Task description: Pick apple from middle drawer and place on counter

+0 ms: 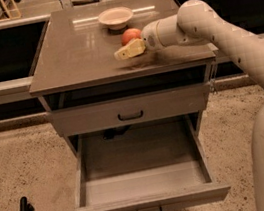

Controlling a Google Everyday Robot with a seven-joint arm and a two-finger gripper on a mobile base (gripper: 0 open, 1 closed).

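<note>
One apple [130,34] on counter [77,56], beside gripper [130,52] — its state unclear; middle drawer [143,181] open.

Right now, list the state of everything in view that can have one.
Glossy brown-grey counter: two things on it.
Small round red-orange apple: resting on the counter.
Shallow beige bowl: upright, behind the apple.
Wide grey middle drawer: pulled open, empty.
Grey upper drawer: shut.
My gripper: low over the counter, in front of the apple.

My gripper [127,52], over the counter [77,56] right in front of the apple [130,33], hides apple's lower edge. My arm [244,52] runs off-frame at rt & btm. Dark obj [112,132] at back of middle drawer [145,182] is too dim to ID.
</note>
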